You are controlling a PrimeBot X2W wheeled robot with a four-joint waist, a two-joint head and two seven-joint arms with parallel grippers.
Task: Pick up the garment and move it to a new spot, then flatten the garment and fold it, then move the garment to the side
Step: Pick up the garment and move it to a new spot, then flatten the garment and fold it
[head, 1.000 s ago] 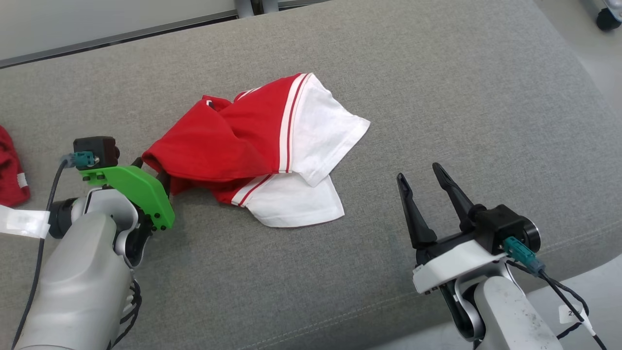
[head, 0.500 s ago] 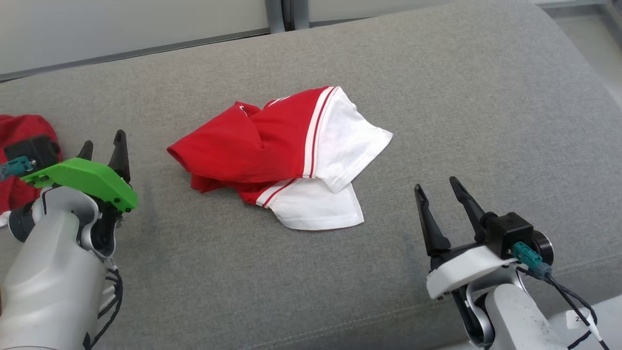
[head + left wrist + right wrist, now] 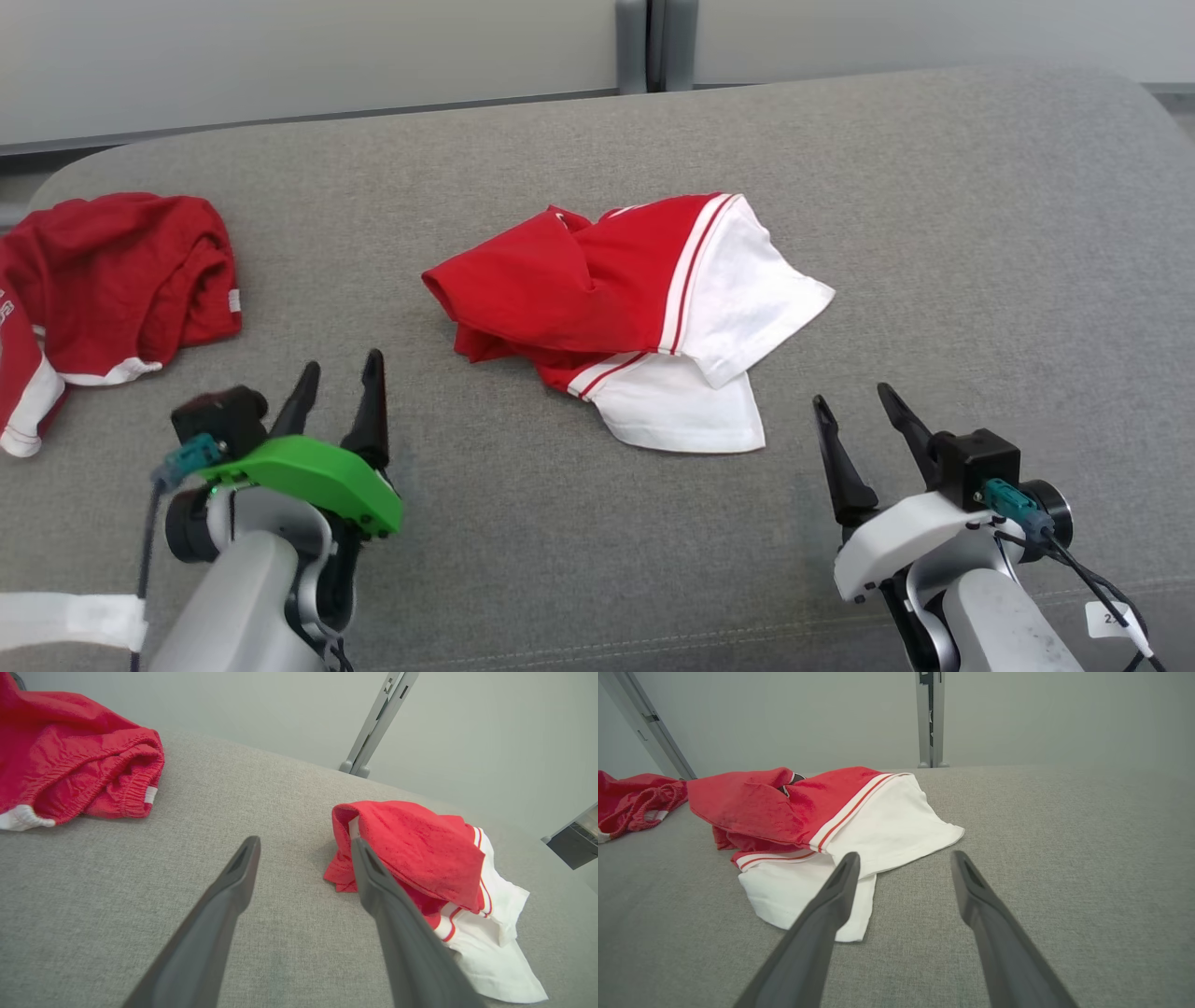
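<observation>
Two spread, empty grippers: left gripper (image 3: 341, 364) and right gripper (image 3: 851, 396) hung near the garment (image 3: 597, 289), crumpled on the cushion (image 3: 980, 233).
We judged flattening next: pinch the red fold and a white hem corner, then draw apart low, keeping it taut.

2 garments on 1 grey cushion (image 3: 934, 233): red/white garment (image 3: 597, 289) at ctr, red garment (image 3: 121, 261) far left. 2 grippers: left gripper (image 3: 343, 360) near left, right gripper (image 3: 851, 394) near right, w/ 2 dark fingers (image 3: 372, 411) ea. 1 metal post (image 3: 653, 42) at far side.
</observation>
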